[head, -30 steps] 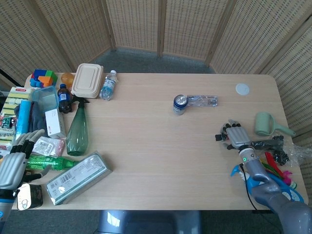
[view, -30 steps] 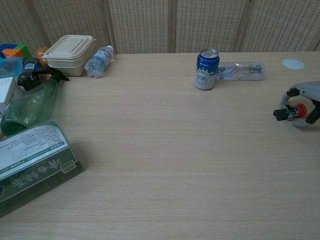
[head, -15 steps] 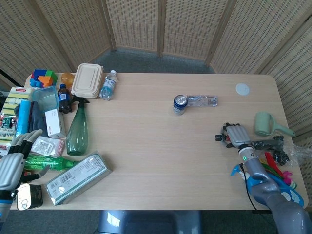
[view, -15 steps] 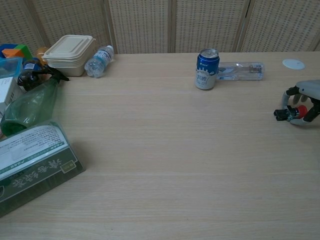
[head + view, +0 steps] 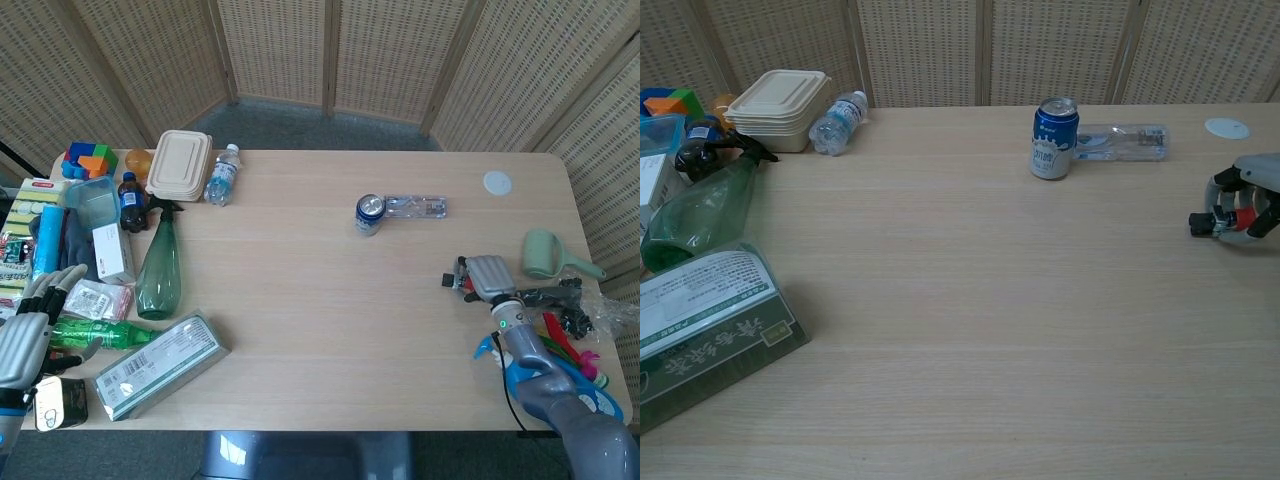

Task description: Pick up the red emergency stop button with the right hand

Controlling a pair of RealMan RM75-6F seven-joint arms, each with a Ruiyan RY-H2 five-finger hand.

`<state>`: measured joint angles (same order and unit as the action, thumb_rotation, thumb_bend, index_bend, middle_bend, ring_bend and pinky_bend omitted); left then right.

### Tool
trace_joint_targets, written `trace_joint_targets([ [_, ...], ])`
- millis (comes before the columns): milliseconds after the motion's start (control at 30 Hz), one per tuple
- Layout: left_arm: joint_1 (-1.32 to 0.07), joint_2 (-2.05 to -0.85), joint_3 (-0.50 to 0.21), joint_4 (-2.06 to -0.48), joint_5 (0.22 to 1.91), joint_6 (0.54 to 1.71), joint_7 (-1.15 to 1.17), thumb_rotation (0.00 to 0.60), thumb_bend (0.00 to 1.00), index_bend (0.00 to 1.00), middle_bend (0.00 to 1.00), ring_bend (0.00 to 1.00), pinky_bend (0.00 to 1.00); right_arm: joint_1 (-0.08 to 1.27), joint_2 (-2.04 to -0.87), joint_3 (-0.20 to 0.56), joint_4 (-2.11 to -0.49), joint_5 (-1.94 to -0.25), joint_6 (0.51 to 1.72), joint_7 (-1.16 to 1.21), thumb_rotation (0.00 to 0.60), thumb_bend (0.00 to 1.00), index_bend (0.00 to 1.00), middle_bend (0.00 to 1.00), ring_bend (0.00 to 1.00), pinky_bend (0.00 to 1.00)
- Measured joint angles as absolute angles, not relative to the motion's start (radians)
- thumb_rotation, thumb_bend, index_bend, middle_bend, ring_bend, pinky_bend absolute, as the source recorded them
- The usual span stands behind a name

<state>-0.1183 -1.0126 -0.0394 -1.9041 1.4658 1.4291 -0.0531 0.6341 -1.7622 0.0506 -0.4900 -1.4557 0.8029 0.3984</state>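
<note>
Partly hidden, the red emergency stop button (image 5: 1243,217) shows between right hand (image 5: 1248,205) fingers (image 5: 1213,222).

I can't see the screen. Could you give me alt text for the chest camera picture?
At the table's right edge, the robot's right hand curls its fingers around a small red emergency stop button, low over the wooden table. A blue can stands mid-table beside a lying clear bottle; a green spray bottle and boxes crowd the left side.
</note>
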Motion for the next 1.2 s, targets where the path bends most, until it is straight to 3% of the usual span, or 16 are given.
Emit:
trace_joint_targets([
  [400,-0.132,-1.025,-0.042,-1.888,1.467,1.409,-0.066,0.6,0.3,0.0,0.0,0.0,0.0,0.647,-1.656,0.091,-0.694,-1.442,0.866,0.296,0.6,0.28,0.63,0.59,0.5,0.47],
  [833,-0.125,-1.025,-0.037,-1.88,1.48,1.421,-0.078,0.6,0.3,0.0,0.0,0.0,0.0,0.665,-1.45,0.184,-1.06,-1.363,0.906,0.123,0.6,0.28,0.63,0.59,0.5,0.46],
  [1200,-0.123,-1.034,-0.034,-1.871,1.484,1.422,-0.087,0.6,0.3,0.0,0.0,0.0,0.0,0.68,-1.32,0.269,-1.227,-1.288,0.944,0.061,0.6,0.27,0.63,0.58,0.5,0.46],
])
